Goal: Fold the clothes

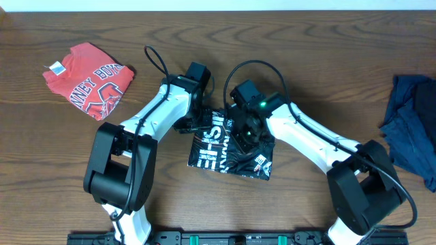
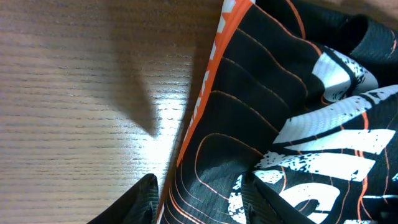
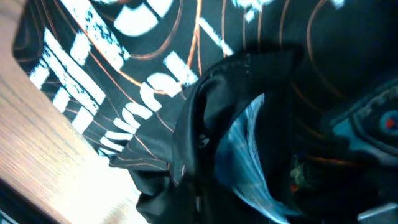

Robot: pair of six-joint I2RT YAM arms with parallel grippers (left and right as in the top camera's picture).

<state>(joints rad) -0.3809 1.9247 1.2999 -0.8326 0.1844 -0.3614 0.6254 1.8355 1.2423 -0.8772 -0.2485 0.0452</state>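
Mid-table, half-folded and rumpled: black shirt [image 1: 216, 155], orange lines and white lettering up. Well to its left, red shirt [image 1: 88, 80], lettered in white, folded small. At the black shirt's upper left edge, left gripper [image 1: 193, 124]: jaws part-way apart, astride the orange-trimmed hem, flat cloth between, no pinch evident. On the black shirt's middle, right gripper [image 1: 244, 136]: clamped tight on a raised fold of it, with the pale inner face on show beneath. Far to the black shirt's right, at the edge of the table [image 1: 320, 54], heap of navy shirts [image 1: 414, 126], unfolded.

Looks thin, light and limp, likely slick sportswear: drapes, slides over the wood, holds no crease unaided. No risk of breakage; real risk of slipping layers or bunching under a single pinch. Best taken at hem or seam, for the bite of doubled cloth, with two holds well apart along one edge for a flat carry. Calls for a shallow pinch, top layer only.
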